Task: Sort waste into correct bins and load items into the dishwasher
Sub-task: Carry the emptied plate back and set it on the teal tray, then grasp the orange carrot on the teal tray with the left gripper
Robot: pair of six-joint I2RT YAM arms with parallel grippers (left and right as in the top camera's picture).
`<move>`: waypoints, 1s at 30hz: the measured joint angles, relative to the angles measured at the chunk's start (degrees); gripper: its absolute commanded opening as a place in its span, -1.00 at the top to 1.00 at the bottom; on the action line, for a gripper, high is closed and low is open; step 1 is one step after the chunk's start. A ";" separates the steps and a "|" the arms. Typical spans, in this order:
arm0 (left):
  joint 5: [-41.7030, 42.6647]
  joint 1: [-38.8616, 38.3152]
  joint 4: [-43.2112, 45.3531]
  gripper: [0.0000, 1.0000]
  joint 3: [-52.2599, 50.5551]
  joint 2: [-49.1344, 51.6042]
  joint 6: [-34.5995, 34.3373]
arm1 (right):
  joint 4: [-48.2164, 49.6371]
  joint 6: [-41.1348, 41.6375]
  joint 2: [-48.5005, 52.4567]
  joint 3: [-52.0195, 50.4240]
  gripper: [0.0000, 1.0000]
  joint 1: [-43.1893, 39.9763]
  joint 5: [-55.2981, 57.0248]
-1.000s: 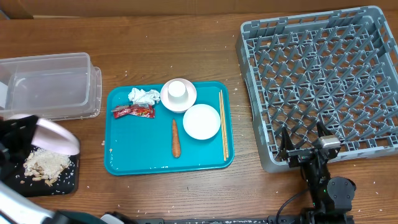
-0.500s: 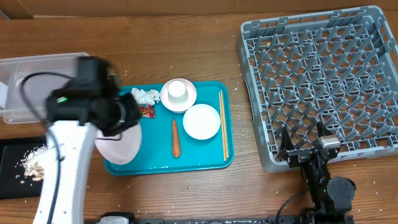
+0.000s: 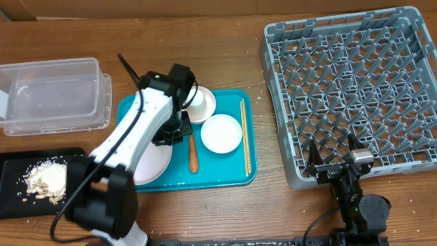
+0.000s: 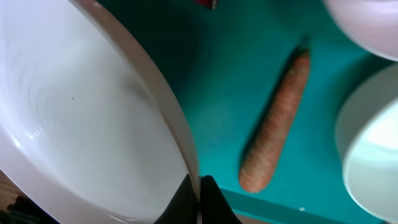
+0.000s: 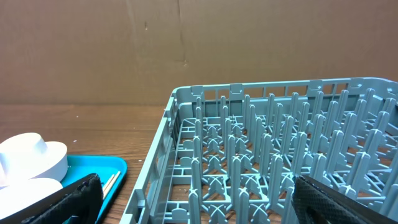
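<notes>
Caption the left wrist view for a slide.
The fingers clamp the large plate's rim over the teal tray, carrot alongside.

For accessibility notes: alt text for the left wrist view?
The left gripper pinches the rim of a large white plate at left. An orange carrot lies on the teal tray beside it, a white dish at right.

Left arm swung right, off the black tray [image 3: 13, 164] and over the teal tray [image 3: 218, 171]. Left gripper [image 3: 172, 131] brought the large plate [image 3: 153, 164] along, pinched on its rim. Plate now at the tray's near-left corner. Rice pile [image 3: 44, 181] now uncovered. Arm now hides the napkin overhead.
</notes>
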 measured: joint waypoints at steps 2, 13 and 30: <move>-0.04 0.00 0.00 0.92 0.00 2.40 -0.02 | 0.02 0.00 0.00 0.00 -1.00 0.00 -0.02; -0.48 -0.11 0.55 0.56 0.00 5.51 -0.39 | 0.02 0.00 0.00 0.00 -1.00 0.00 -0.02; -2.58 -1.57 -2.08 -0.25 1.46 4.94 -0.22 | -0.02 0.00 0.00 0.00 -1.00 0.00 -0.02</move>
